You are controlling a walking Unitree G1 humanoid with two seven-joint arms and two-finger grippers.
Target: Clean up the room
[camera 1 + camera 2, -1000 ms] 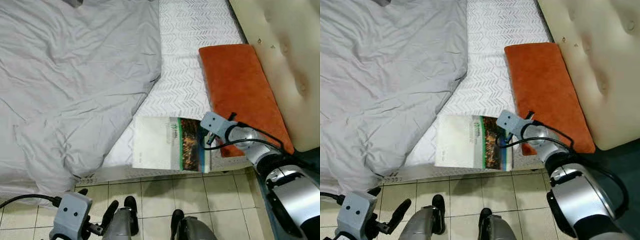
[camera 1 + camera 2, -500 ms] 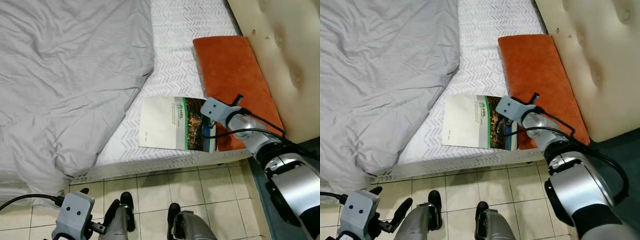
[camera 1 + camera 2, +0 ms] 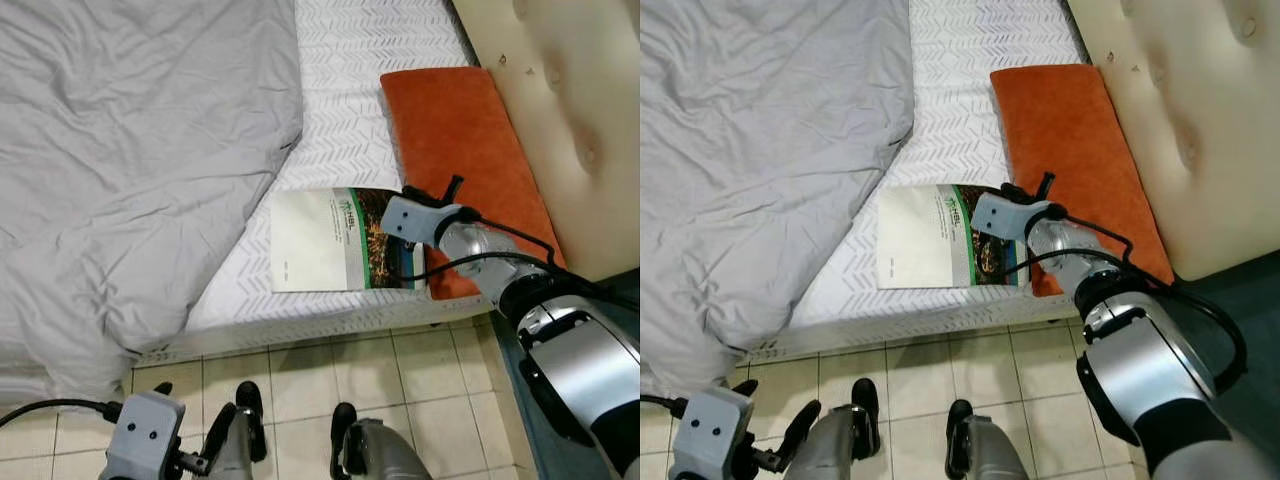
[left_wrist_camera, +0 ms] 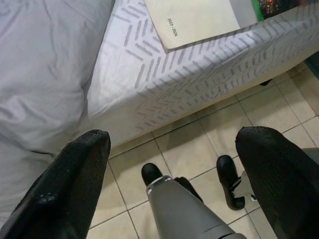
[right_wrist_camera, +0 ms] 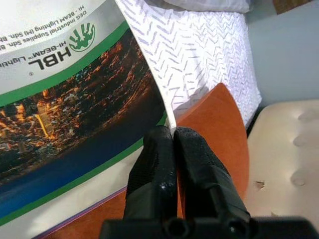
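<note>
A catalogue [image 3: 325, 240] with a white, green and night-city cover lies on the white patterned sheet [image 3: 360, 110], its right side bent up, close to the mattress's near edge. Its right side meets an orange pillow [image 3: 460, 130]. My right gripper [image 5: 172, 142] is shut on the catalogue's edge beside the pillow; its wrist camera box [image 3: 405, 218] sits over the cover's dark picture. A crumpled grey duvet [image 3: 130, 150] covers the left of the bed. My left gripper [image 4: 174, 142] hangs low over the tiled floor in front of the bed, fingers [image 4: 84, 164] wide open and holding nothing.
A cream tufted headboard [image 3: 570, 100] stands behind the pillow on the right. Beige floor tiles [image 3: 440, 370] run along the bed's edge, with my feet [image 3: 345, 425] on them. A dark surface [image 3: 620, 290] shows at the far right below the headboard.
The right gripper has drawn the catalogue from overhanging the mattress's near edge further onto the sheet. The view has also shifted. The left arm still hangs low.
</note>
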